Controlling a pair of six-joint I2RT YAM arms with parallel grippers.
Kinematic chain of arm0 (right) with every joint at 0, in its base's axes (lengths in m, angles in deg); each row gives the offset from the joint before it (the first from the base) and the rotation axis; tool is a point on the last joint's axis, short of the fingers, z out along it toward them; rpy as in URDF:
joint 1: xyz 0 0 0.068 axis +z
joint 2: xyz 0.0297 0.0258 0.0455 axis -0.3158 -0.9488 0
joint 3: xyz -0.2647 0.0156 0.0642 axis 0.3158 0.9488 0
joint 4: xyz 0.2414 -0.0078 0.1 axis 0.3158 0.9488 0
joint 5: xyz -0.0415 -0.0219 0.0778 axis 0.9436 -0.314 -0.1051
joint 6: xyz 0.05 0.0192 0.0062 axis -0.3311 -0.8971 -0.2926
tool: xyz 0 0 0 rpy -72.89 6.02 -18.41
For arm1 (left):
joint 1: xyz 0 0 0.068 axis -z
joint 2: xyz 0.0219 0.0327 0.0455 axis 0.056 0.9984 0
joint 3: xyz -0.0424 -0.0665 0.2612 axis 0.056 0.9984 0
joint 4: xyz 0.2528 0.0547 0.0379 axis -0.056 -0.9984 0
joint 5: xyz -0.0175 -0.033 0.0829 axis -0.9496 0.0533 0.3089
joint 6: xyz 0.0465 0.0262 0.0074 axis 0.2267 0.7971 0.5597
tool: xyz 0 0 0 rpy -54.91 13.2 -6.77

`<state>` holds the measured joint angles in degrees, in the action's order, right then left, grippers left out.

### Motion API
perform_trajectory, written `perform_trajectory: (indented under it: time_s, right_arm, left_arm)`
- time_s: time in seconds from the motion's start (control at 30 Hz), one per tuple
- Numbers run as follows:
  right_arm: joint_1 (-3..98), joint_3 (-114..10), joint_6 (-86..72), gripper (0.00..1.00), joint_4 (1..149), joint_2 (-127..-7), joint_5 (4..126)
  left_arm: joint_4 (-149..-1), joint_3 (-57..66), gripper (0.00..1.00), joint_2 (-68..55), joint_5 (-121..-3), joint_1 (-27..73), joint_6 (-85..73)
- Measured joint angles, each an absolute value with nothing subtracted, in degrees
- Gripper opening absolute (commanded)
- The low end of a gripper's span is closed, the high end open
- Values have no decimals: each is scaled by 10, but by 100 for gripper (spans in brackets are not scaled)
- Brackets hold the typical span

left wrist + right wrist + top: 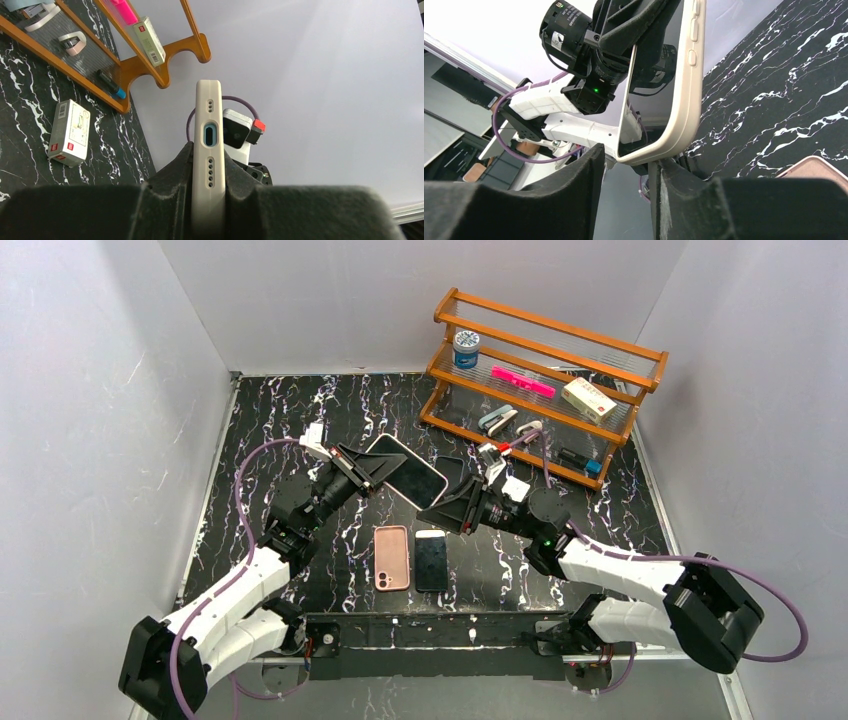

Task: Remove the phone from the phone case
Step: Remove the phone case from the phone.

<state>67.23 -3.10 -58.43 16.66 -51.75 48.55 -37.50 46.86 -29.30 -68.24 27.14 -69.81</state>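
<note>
The lower end of the phone (410,474) sticks out between the pads of the left gripper (378,468), which are pressed onto its smooth, round-cornered cream case (208,125), held in the air left of the wooden rack (545,350). One corner of it is straddled by the right gripper (628,159), jaws spread; contact cannot be made out. In front of the rack, one pink case (391,557) and one dark phone (431,561) are laid flat.

Pale grey walls (100,390) enclose a black white-veined marble tabletop (280,410), with a wooden rack (545,340) beyond the right gripper (440,502).
</note>
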Motion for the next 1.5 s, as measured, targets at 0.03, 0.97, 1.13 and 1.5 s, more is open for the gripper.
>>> perform_trajectory:
  time_s: [0.03, 0.97, 1.13, 1.5]
  right_arm:
    - [673, -31, -583, 39, 166, -520, 485]
    - [680, -67, -231, 1, 328, -509, 468]
    - [674, -69, -191, 27, 368, -513, 474]
    - [627, -20, -176, 70, 465, -408, 441]
  left_arm:
    - [-375, 469, 0, -293, -681, 273, -698]
    - [-381, 488, 0, -265, -702, 265, -772]
    - [-404, 485, 0, -260, -709, 262, -750]
    - [-597, 368, 0, -245, -829, 204, -541]
